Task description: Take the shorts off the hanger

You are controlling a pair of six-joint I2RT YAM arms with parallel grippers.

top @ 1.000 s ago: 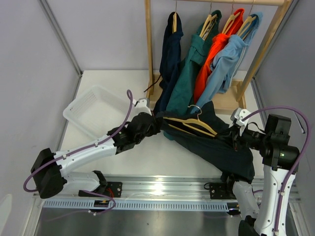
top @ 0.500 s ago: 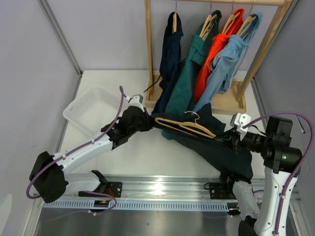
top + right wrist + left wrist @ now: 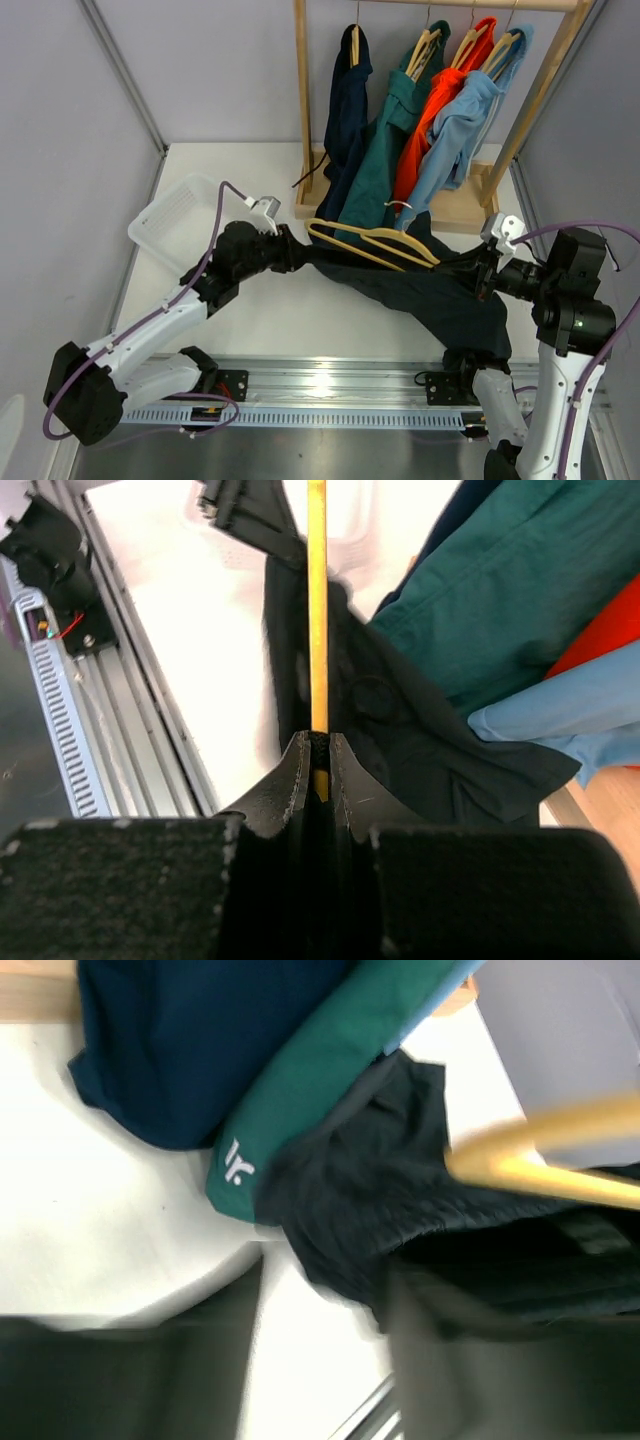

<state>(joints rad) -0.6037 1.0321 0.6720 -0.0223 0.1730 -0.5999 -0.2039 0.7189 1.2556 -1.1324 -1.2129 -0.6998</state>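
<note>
My left gripper (image 3: 290, 250) is letting go of the bunched left end of the shorts (image 3: 440, 300), which stretch between both arms, draped over the hanger (image 3: 317, 610). They look soft, light and limp, so I'd pull from that bunched edge. The stiff hanger gives a firm hold: my right gripper (image 3: 318, 745) is clamped on its wooden bar.

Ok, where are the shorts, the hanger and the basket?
shorts (image 3: 440, 300), top view, middle of the cloth.
hanger (image 3: 317, 600), right wrist view, its wooden bar.
basket (image 3: 165, 210), top view, left wall.
</note>
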